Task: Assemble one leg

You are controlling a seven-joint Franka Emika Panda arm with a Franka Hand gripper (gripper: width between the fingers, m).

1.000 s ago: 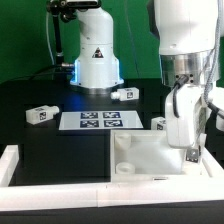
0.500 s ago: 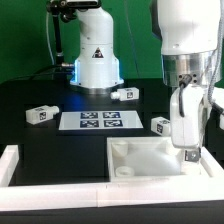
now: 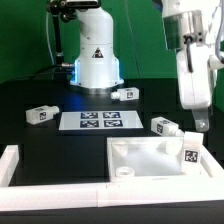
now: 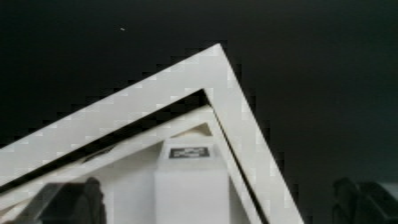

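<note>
The white square tabletop [image 3: 150, 158] lies at the front of the black table. One white leg [image 3: 190, 157] with a black-and-white tag stands in its corner at the exterior view's right. My gripper [image 3: 199, 124] hangs above that leg, open and empty, apart from it. In the wrist view the tabletop corner [image 4: 214, 75] and the tagged leg [image 4: 189, 160] show below, between my dark fingers [image 4: 71, 205]. Three more legs lie loose on the table: one at the left [image 3: 38, 114], one near the robot base [image 3: 124, 94], one just behind the tabletop [image 3: 163, 125].
The marker board [image 3: 98, 121] lies flat in the middle of the table. A white robot base [image 3: 97, 55] stands at the back. A white rail [image 3: 50, 190] runs along the front and left edge.
My gripper was down at the leg in the tabletop's right corner. It has let go and risen straight up, and the leg stays standing there.
</note>
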